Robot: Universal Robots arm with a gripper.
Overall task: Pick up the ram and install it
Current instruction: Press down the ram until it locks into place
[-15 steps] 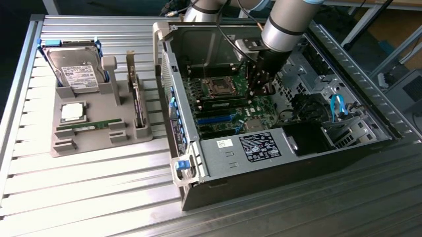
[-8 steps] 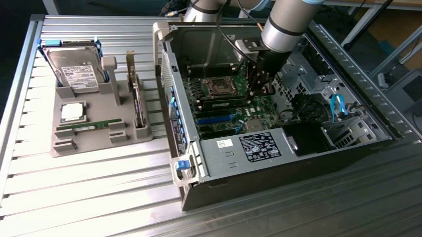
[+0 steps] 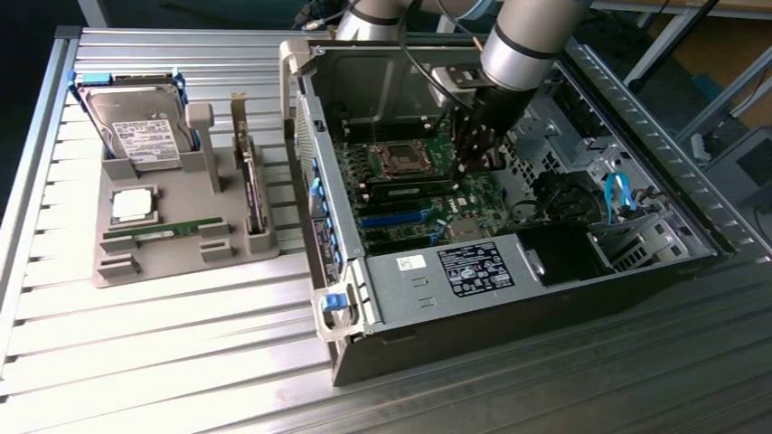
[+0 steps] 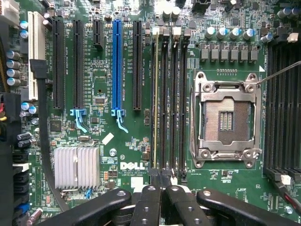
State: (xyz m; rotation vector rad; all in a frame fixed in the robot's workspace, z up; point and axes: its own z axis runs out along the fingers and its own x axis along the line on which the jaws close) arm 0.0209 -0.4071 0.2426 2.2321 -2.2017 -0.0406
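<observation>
Arm: I have the arm (image 3: 531,41) reaching down into the open computer case (image 3: 507,271), because the memory slots lie on the motherboard (image 4: 117,141) at its floor.

Gripper: my gripper (image 4: 160,188) hangs just above the memory slots (image 4: 171,103) beside the empty processor socket (image 4: 225,117); its fingers (image 4: 149,207) are pressed together, with nothing pinched that I can make out.

Ram: the ram (image 4: 156,99) shows edge-on as a thin pale line standing in the slot nearest the card slots. I judge it set in its slot, with the closed fingertips at its near end, placed as if to press it home; whether they touch it I cannot tell.

Latch: the slot clips at the far end (image 4: 161,32) look upright; whether the stick is fully locked I cannot tell.

Card slots: the blue slot (image 4: 118,66) and its black neighbours stand empty, well aside from the work.

Parts tray: on the slatted table (image 3: 121,362), the grey tray (image 3: 181,258) holds a hard drive (image 3: 139,131), a square silver chip (image 3: 133,203) and a second green stick (image 3: 163,231), kept apart from the case so that each part sits in its own recess.
</observation>
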